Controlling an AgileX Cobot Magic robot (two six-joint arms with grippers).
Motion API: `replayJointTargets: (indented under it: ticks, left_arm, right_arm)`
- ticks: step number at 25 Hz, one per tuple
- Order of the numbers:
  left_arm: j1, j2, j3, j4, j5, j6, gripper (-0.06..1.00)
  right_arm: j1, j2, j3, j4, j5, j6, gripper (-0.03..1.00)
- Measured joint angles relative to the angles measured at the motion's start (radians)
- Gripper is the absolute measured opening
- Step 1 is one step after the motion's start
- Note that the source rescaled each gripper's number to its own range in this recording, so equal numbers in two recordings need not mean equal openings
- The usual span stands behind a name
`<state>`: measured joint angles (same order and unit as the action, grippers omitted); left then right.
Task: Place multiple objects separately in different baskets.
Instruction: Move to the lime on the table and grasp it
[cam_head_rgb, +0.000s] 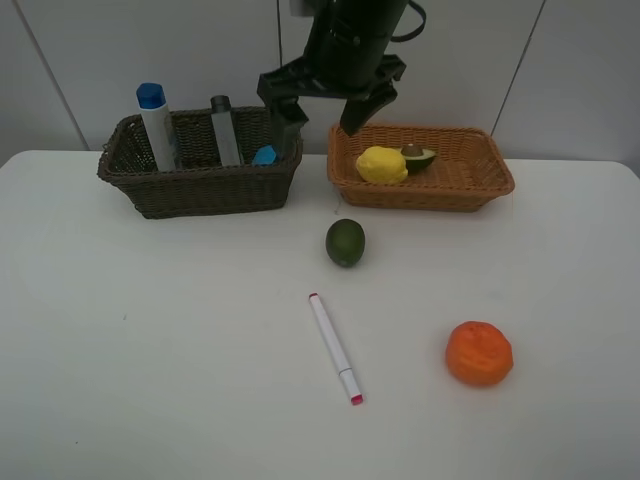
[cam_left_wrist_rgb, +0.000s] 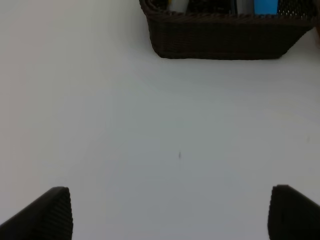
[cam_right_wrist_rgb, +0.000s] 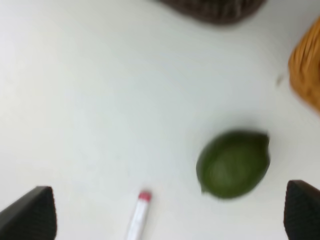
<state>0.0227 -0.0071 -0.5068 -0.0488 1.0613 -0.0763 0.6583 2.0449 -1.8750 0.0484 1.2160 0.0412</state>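
Working on a white table (cam_head_rgb: 150, 350) in front of pale wall panels (cam_head_rgb: 100, 60). Using two wicker baskets at the far edge, side by side and just apart. Taking the deep dark brown basket (cam_head_rgb: 200, 190) as the left one in the high view and the shallower orange-tan basket (cam_head_rgb: 440, 190) as the right one.

Hovering the right gripper (cam_head_rgb: 318, 122) above the gap between the baskets, jaws spread wide and carrying nothing. Holding the left gripper (cam_left_wrist_rgb: 170, 210) outside the high view, over bare table and facing the dark brown basket, jaws likewise wide apart and empty.

Judging the task as past its midpoint, with five of eight objects in baskets and three on the table.

- Marking as done: white bottle with blue cap (cam_head_rgb: 157, 125) and grey bottle with dark cap (cam_head_rgb: 224, 130), both standing in the dark brown basket.
- Marking as pending: orange (cam_head_rgb: 479, 353), on the table at the near right, well apart from both baskets.
- Marking as done: lemon (cam_head_rgb: 381, 165), in the left end of the orange-tan basket.
- Marking as pending: lime (cam_head_rgb: 345, 242), on the table just in front of the gap between the baskets; probably bound for the orange-tan basket, going by the fruit there.
- Marking as done: halved avocado (cam_head_rgb: 418, 156), just beside the lemon.
- Marking as pending: white pink-tipped marker (cam_head_rgb: 333, 347), lying slantwise mid-table, near the lime.
- Marking as done: blue eraser (cam_head_rgb: 265, 155), at the right end of the dark brown basket.
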Motion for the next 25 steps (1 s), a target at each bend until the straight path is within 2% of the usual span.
replayJointTargets:
  ticks: [3,5,10,14,25]
  left_arm:
    - [0.0,0.0,0.0,0.0,0.0,0.0,1.0]
    - [0.0,0.0,0.0,0.0,0.0,0.0,1.0]
    - [0.0,0.0,0.0,0.0,0.0,0.0,1.0]
    - [0.0,0.0,0.0,0.0,0.0,0.0,1.0]
    - [0.0,0.0,0.0,0.0,0.0,0.0,1.0]
  right_arm:
    - [0.0,0.004,0.109,0.0,-0.002,0.091,1.0]
    - [0.0,0.017,0.158,-0.001,-0.038,0.171,1.0]
    - [-0.014,0.073,0.192,-0.048,-0.131,0.31,1.0]
    - [-0.041,0.102,0.192,-0.06,-0.187,0.339,1.0]
    - [-0.058,0.195,0.192,-0.057,-0.238,0.342,1.0]
